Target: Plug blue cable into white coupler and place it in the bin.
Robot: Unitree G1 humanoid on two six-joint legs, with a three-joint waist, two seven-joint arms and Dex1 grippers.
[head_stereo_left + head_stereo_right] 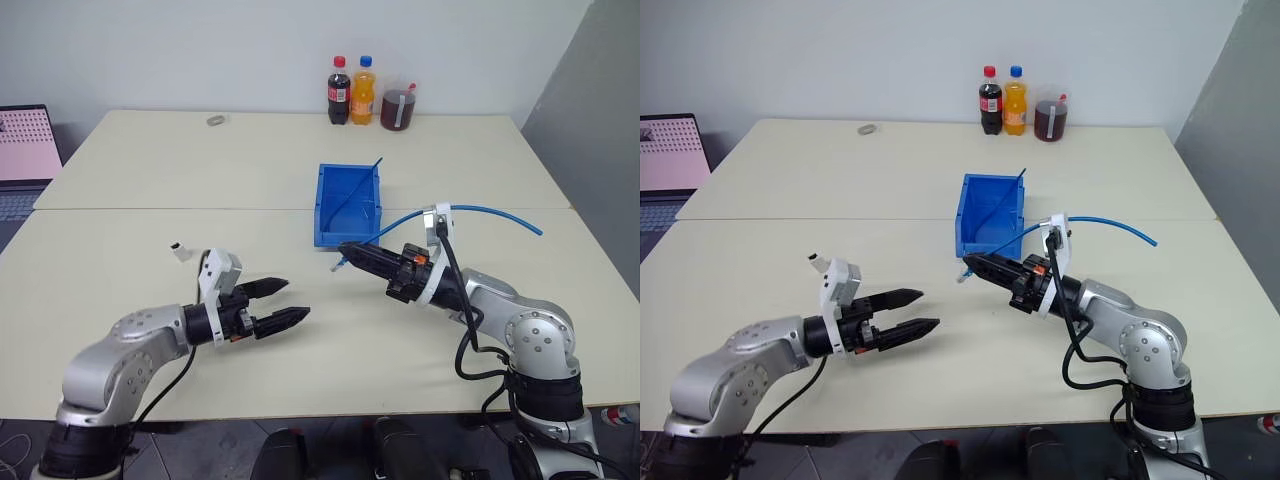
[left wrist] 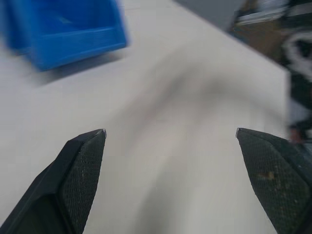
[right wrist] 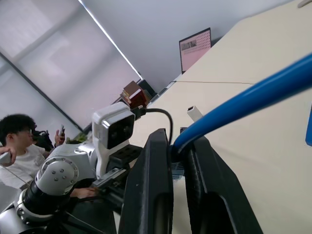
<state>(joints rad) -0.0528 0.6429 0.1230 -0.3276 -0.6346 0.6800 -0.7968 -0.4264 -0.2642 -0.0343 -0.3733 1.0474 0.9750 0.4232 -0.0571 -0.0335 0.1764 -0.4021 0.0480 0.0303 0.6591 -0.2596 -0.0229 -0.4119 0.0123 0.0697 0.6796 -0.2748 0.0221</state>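
Right hand (image 1: pixel 345 251) clenched the blue cable (image 1: pixel 490 211) near its plug end, just in front of the blue bin (image 1: pixel 347 205) on the surface (image 1: pixel 200 170). Left hand (image 1: pixel 293 302) hovered with fingers spread, grasping nothing. White coupler (image 1: pixel 180 251) lay beside it.

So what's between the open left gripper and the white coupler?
Only bare table, seen in the left eye view: left gripper sits apart from the white coupler.
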